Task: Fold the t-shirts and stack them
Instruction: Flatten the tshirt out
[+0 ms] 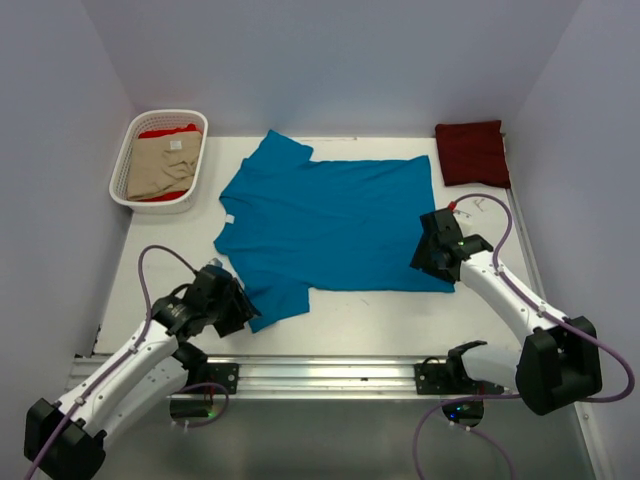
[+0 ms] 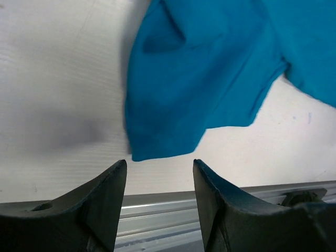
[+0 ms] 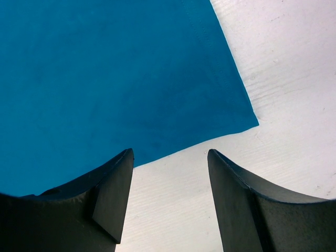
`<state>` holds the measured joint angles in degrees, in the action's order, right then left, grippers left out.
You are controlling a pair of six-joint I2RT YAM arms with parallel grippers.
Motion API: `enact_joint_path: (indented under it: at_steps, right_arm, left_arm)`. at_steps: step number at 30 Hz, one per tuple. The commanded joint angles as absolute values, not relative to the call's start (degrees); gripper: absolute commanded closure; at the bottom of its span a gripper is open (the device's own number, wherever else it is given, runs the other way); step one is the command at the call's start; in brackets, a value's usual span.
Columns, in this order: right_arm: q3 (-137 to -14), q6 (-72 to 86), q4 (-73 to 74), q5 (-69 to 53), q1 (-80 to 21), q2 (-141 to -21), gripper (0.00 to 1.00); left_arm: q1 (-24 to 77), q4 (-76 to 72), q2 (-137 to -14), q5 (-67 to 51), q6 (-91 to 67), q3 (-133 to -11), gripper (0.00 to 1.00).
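From above we counted 4 shirts. 1 teal shirt (image 1: 330, 225) lay spread flat across the middle of the bench (image 1: 400, 315), collar to the left and hem to the right. 1 maroon shirt (image 1: 472, 152) sat folded at the far right corner. 1 beige shirt (image 1: 160, 168) lay on 1 red shirt (image 1: 168, 130) inside the 1 basket (image 1: 120, 188) at the far left. That view also held 2 arms, the left claw (image 1: 232, 303) at the teal shirt's near sleeve and the right claw (image 1: 432, 250) at its near right corner, but we could not read their jaws from there.

The wrist views settled that. On the left wrist, the 2 fingers (image 2: 105, 199) stood apart with nothing between them, and the sleeve (image 2: 178, 94) lay on the bench just beyond the tips, its cloth rumpled. The rail (image 2: 157, 210) ran below. On the right wrist, the jaws likewise stood apart and empty above the hem corner (image 3: 247, 123), which lay flat and smooth. Neither wrist view showed the basket or the other 3 shirts.
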<state>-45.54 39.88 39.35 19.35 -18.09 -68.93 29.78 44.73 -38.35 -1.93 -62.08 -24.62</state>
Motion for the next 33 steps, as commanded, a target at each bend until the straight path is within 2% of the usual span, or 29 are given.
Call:
enact_joint_path:
  at_steps: [1,10,15,22,28,33]
  right_arm:
    - [-45.4,40.3,38.6,18.9,-18.2,-67.8,0.37]
    - [-45.3,40.7,39.1,20.3,-18.2,-66.4,0.37]
    - [-45.2,41.0,39.3,20.9,-18.1,-66.9,0.37]
    - [-45.0,42.0,39.4,21.0,-17.9,-67.5,0.39]
    - [-44.6,41.8,39.6,21.3,-17.4,-66.8,0.39]
    - [-44.6,41.3,39.6,21.3,-17.1,-67.1,0.39]
  left_arm:
    - [30.2,42.4,-41.4,-2.6,-65.0,-22.9,0.43]
    - [30.7,39.3,-48.2,-2.3,-64.1,-24.4,0.44]
    - [31.2,37.4,-48.8,-3.9,-65.1,-23.5,0.48]
    - [31.9,35.8,-52.4,-5.1,-63.7,-23.9,0.71]
    - [32.1,36.7,-53.4,-4.4,-62.1,-24.6,0.70]
    - [32.2,40.4,-50.8,-3.5,-61.9,-26.0,0.60]
